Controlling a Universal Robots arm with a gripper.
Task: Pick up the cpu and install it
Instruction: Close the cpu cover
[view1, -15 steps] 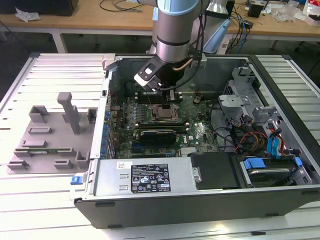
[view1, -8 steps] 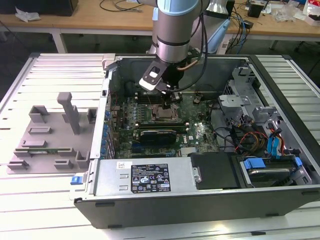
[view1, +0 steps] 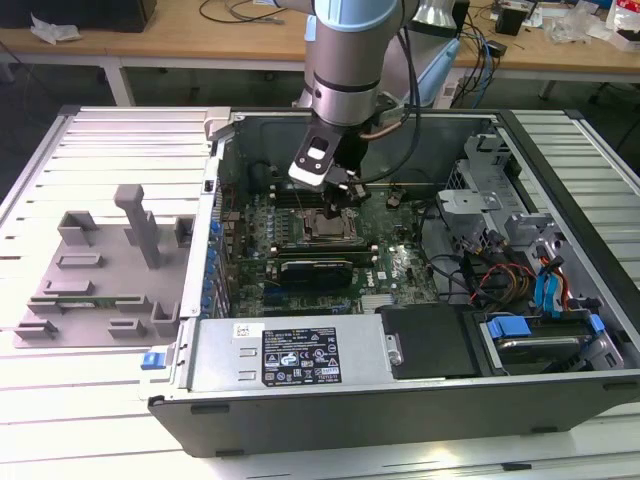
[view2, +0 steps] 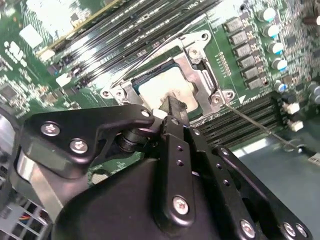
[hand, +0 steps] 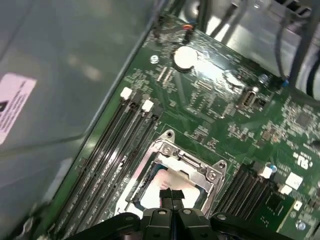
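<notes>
Gripper: black metal two-finger gripper (view2: 173, 106), fingers pressed together, tips over the frame's middle; whether they touch the chip cannot be told.
Cpu: small flat square cpu, silver-grey top, pale rim (view2: 159, 90), lying inside the silver metal socket frame (view2: 202, 75).
Step, judged: seating. Any press should be light, straight and centred within the frame.
Surfaces: cpu smooth and glossy; frame stamped, with screws at its corners; green circuit board (view2: 212, 50) around the frame; long black memory slots (view2: 125, 35) beside the frame.

No text readable; black printed label (view1: 300, 357) seen on metal cover (view1: 222, 362), pink label (hand: 14, 102) on case wall (hand: 75, 55), wording not made out
</notes>
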